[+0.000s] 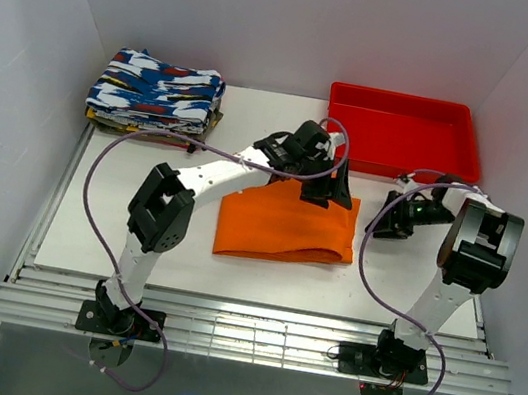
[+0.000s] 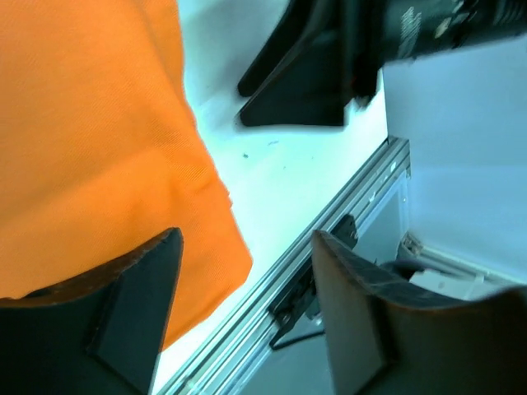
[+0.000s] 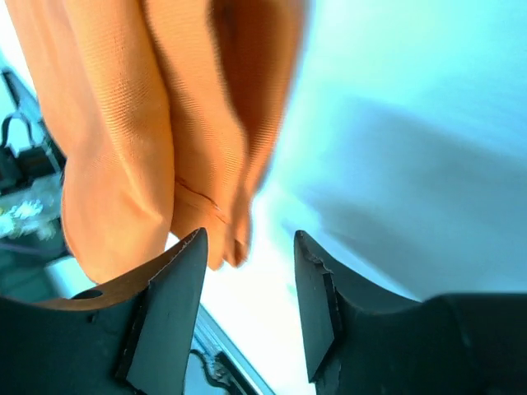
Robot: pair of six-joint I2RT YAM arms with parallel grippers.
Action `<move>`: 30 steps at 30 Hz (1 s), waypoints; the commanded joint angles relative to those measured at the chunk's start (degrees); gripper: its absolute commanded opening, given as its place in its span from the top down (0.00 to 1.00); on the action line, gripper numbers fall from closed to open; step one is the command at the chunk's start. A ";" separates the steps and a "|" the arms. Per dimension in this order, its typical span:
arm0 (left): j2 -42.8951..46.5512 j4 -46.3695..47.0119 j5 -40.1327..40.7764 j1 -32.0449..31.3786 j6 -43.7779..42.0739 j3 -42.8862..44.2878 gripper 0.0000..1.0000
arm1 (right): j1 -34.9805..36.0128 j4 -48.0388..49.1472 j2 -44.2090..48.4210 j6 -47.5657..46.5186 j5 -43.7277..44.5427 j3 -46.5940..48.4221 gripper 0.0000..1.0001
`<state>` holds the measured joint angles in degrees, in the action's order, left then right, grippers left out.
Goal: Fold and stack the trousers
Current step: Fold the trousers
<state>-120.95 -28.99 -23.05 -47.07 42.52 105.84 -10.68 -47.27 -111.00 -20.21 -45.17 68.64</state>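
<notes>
left pincer (image 1: 329,195) gapes over the far edge of the trousers (image 1: 284,227).

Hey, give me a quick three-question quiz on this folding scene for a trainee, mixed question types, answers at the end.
1. True or false: the orange trousers lie folded on the table, outside the red tray.
2. What sits at the table's far-left corner? A) stack of patterned clothes B) red tray C) orange trousers
3. Fill in: the left gripper and right gripper both have their jaws ___.
Key: 1 true; 2 A; 3 open.
</notes>
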 commanded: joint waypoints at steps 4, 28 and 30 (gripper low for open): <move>16.69 1.57 -6.65 10.14 -7.88 -9.76 0.14 | -5.49 -13.37 0.96 -7.65 -0.26 8.78 0.47; 28.66 -5.02 -26.44 39.95 -31.00 -38.25 0.21 | 9.36 -1.95 -6.51 7.02 -2.73 12.13 0.40; 28.57 -4.76 -26.00 40.04 -31.27 -38.52 0.21 | 10.23 -2.22 -6.86 6.85 -4.57 12.83 0.44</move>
<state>-93.45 -35.35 -45.54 -6.37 13.52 67.81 -1.98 -49.43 -117.19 -13.91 -46.85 78.98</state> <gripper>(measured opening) 0.794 0.578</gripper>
